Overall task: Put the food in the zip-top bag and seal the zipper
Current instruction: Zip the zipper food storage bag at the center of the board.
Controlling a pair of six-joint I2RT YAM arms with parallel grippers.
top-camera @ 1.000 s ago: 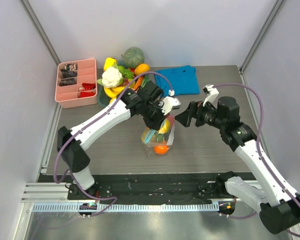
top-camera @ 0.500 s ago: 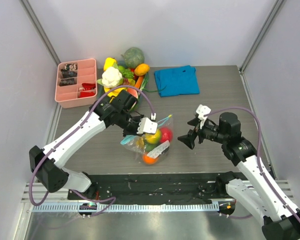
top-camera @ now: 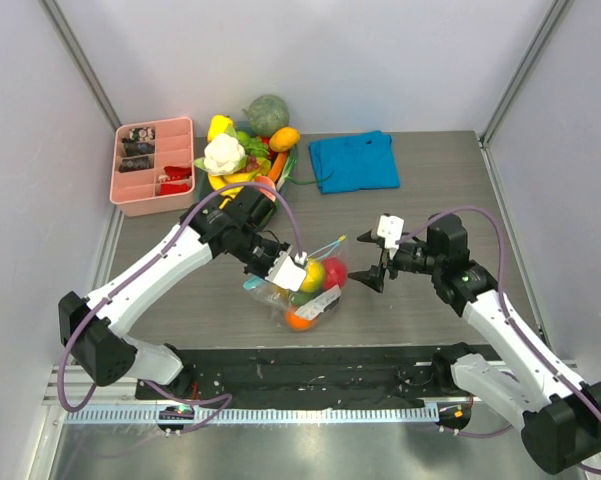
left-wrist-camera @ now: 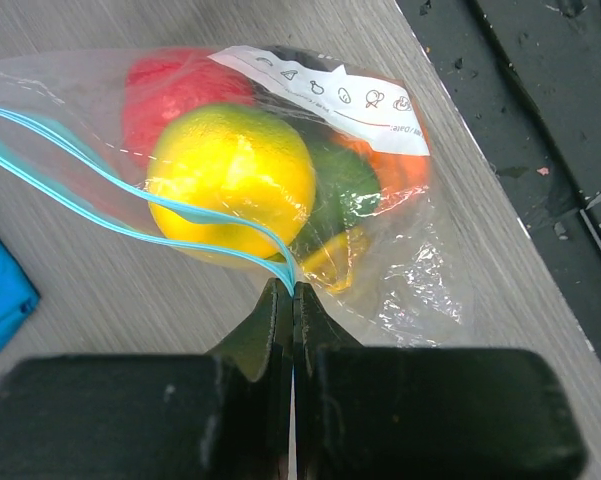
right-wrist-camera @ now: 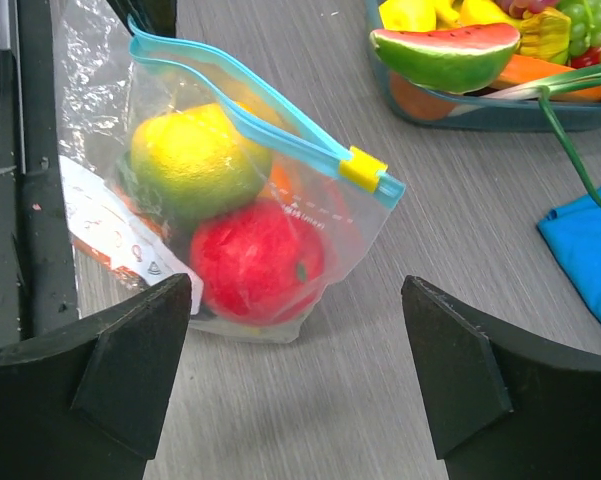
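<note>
The clear zip-top bag lies on the grey table and holds a yellow lemon, a red apple and an orange. My left gripper is shut on one end of the blue-teal zipper, pinched at the fingertips. The two strips stand apart in the left wrist view. A yellow slider sits at the zipper's other end. My right gripper is open and empty, just right of the bag, facing the apple in the right wrist view.
A pink divided tray stands at the back left. A pile of toy food with a watermelon slice is beside it. A blue cloth lies at the back. A black mat runs along the near edge.
My left gripper has carried the bag toward the near left. My right gripper has moved lower and now faces the bag's right side.
</note>
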